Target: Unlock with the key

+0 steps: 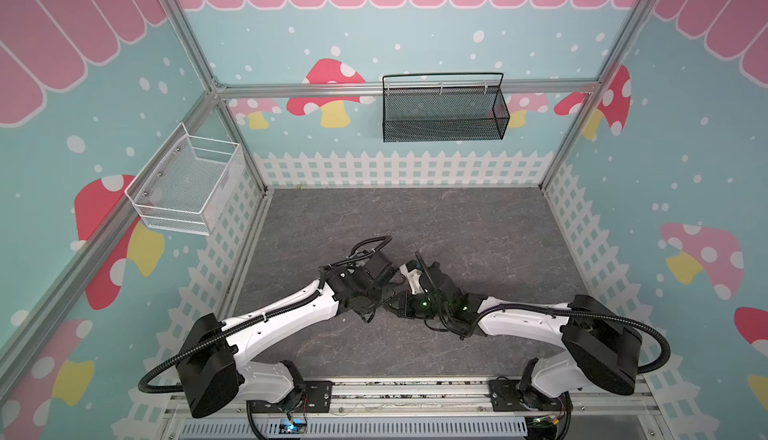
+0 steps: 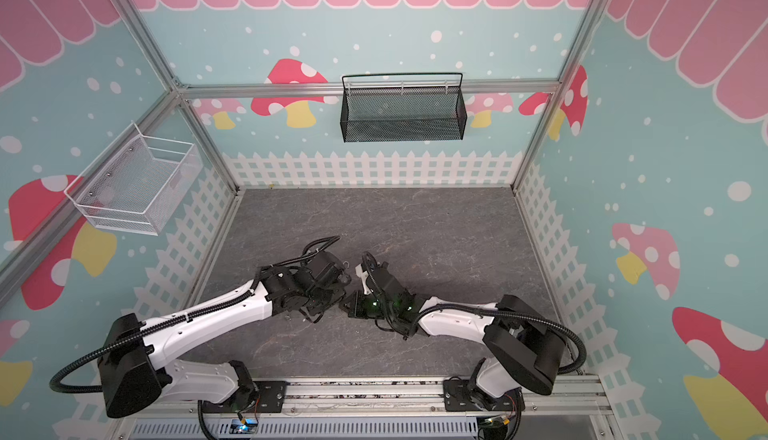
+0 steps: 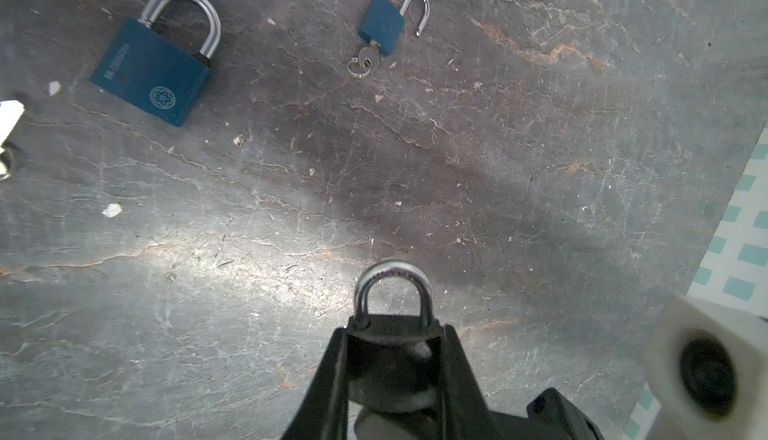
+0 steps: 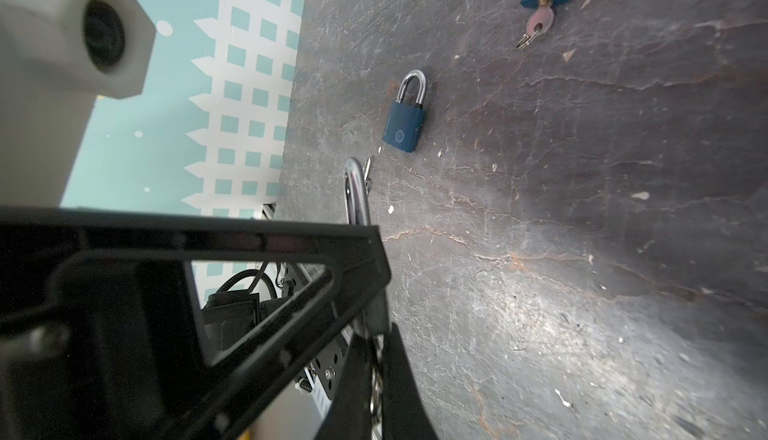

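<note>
My left gripper (image 3: pixel 392 330) is shut on a dark padlock, gripping its body from both sides. The padlock's silver shackle (image 3: pixel 427 298) sticks out past the fingertips and is closed. My right gripper (image 4: pixel 376 330) is shut on a metal key (image 4: pixel 376 379), which points at the underside of that padlock; the keyhole is hidden. In the right wrist view the left gripper's black fingers (image 4: pixel 232 242) cross in front, with the shackle (image 4: pixel 357 192) above them. In both top views the two wrists (image 1: pixel 361 288) (image 2: pixel 386 288) meet over the middle of the table and cover the padlock and key.
A large shut blue padlock (image 3: pixel 153 72) (image 4: pixel 405 126) lies on the grey table (image 1: pixel 478 230). Beyond it lies a small blue padlock (image 3: pixel 382 22) with its shackle open and a key (image 3: pixel 365 59) in it. A white basket (image 1: pixel 187 184) and a black basket (image 1: pixel 444 109) hang on the walls.
</note>
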Controlling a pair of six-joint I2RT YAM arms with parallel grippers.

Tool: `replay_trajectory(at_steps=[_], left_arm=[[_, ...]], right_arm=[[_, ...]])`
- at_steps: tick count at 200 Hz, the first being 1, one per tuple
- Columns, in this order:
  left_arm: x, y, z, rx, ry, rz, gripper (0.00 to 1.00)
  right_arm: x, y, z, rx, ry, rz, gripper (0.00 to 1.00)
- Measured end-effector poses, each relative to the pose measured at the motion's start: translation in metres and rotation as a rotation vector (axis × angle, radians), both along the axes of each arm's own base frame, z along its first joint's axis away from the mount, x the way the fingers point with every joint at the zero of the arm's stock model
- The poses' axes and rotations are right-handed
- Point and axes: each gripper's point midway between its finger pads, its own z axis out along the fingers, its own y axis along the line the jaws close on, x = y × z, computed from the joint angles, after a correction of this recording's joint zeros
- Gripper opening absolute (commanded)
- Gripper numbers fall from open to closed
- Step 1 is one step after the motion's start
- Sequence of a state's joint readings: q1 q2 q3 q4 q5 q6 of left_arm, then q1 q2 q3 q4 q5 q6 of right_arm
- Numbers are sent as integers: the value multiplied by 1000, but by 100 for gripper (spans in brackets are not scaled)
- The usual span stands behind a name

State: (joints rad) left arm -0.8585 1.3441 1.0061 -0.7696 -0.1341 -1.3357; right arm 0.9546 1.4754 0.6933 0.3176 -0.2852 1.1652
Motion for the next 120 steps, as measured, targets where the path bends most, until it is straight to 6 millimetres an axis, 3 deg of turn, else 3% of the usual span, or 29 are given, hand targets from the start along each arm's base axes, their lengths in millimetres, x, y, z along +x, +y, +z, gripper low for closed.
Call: replay_trajectory(at_steps=[53, 120], left_arm=[[-1, -1, 1, -11, 5, 13, 0], [-1, 3, 17, -50, -35, 30, 0]], right_arm=[[-1, 1, 1, 3, -5, 10, 0], [-2, 4, 19, 118, 5, 90, 0]])
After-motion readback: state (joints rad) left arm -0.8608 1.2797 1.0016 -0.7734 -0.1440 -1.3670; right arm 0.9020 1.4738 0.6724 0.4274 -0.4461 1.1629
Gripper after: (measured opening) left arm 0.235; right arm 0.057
